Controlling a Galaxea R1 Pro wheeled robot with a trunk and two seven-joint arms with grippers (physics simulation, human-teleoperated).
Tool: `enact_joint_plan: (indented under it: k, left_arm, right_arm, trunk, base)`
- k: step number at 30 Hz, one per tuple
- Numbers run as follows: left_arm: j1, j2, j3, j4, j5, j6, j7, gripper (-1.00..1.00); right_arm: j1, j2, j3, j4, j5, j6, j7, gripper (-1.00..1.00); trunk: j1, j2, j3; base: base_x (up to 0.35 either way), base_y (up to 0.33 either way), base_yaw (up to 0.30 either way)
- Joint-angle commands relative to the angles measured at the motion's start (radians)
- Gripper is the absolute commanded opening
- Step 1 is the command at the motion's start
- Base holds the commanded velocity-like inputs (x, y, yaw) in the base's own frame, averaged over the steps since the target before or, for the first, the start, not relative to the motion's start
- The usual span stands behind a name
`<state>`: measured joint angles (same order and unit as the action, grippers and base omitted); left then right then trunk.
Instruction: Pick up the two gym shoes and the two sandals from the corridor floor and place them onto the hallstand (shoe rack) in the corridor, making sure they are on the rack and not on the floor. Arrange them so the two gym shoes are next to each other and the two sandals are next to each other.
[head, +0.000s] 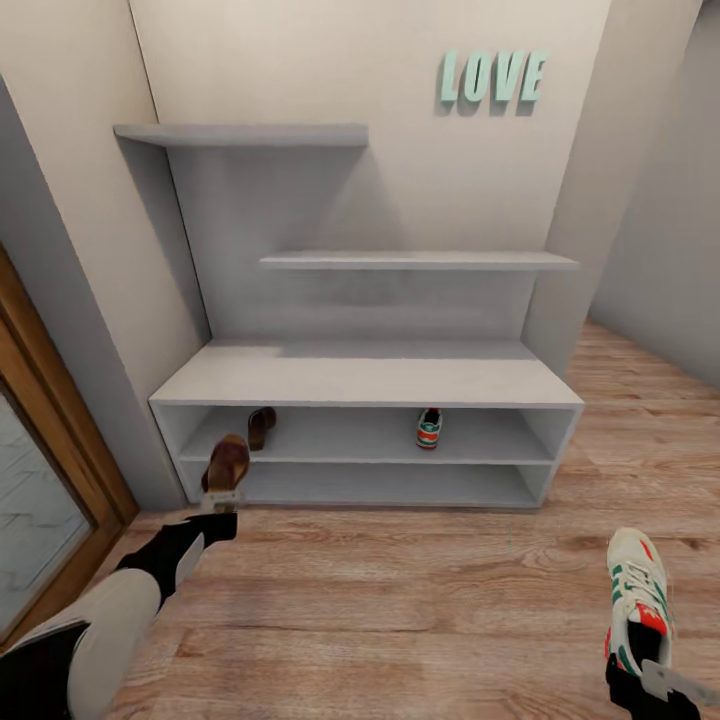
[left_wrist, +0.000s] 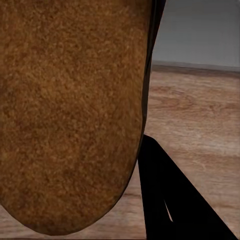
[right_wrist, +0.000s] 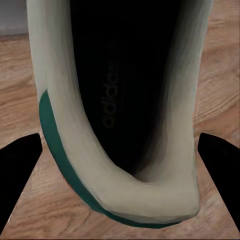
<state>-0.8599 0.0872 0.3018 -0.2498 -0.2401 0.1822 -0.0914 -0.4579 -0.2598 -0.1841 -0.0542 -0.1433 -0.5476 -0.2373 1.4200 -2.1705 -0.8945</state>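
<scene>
Left hand (head: 222, 500) grips a sandal (head: 228, 462) just near-left of its mate (head: 261, 426) on the rack's (head: 365, 381) upper shelf, long axis pointing in, while the right hand (head: 655, 680) grips a sneaker (head: 638, 596) well near-right of the shelved sneaker (head: 428, 428).

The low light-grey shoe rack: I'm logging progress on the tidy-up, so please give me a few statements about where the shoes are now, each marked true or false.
1. One dark brown leather sandal lies on the upper open shelf of the low light-grey shoe rack. True.
2. A cream-white sneaker with green stripes sits on that same shelf. True.
3. The left end effector is empty. False: it holds the second brown sandal.
4. The second cream-white sneaker lies on the rack's flat top. False: the right end effector holds it above the wood-grain plank floor.
</scene>
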Motion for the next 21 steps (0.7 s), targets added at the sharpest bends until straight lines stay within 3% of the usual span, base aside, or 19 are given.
enact_joint_plan:
  k: [1, 2, 3, 4, 12, 21]
  left_arm:
    - [0.001, 0.0, 0.008, -0.003, -0.013, 0.005, -0.009, -1.0]
    - [0.003, 0.0, 0.007, -0.003, -0.014, 0.005, -0.009, -1.0]
    - [0.007, 0.001, 0.005, -0.003, -0.015, 0.004, -0.012, -1.0]
    - [0.007, 0.0, 0.005, -0.003, -0.016, 0.005, -0.015, -1.0]
    - [0.007, -0.004, -0.052, 0.0, -0.042, 0.011, -0.02, -1.0]
    - [0.015, -0.005, -0.05, 0.001, -0.033, -0.002, -0.02, -1.0]
  right_arm:
    - [-0.001, 0.005, 0.0, 0.001, -0.01, -0.005, 0.003, -1.0]
    - [-0.001, 0.019, -0.001, 0.001, -0.009, -0.006, 0.003, -1.0]
    - [-0.001, 0.07, -0.002, 0.001, -0.005, -0.008, 0.003, -1.0]
    - [-0.001, 0.075, -0.002, 0.001, -0.005, -0.009, 0.003, -1.0]
    - [-0.001, 0.075, -0.002, 0.002, -0.004, -0.009, 0.003, -1.0]
    - [-0.001, 0.08, -0.002, 0.007, -0.004, -0.009, 0.0, -1.0]
  trunk:
    - [0.0, 0.0, -0.001]
    - [0.0, 0.0, -0.001]
    - [0.0, 0.0, -0.001]
    - [0.0, 0.0, -0.001]
    - [0.0, 0.0, -0.001]
    - [0.0, 0.0, -0.001]
  base:
    - [0.0, 0.0, 0.0]
    - [0.0, 0.0, 0.0]
    - [0.047, 0.0, 0.0]
    - [0.139, 0.0, 0.0]
    - [0.274, -0.064, 0.0]
    - [0.032, -0.015, 0.0]
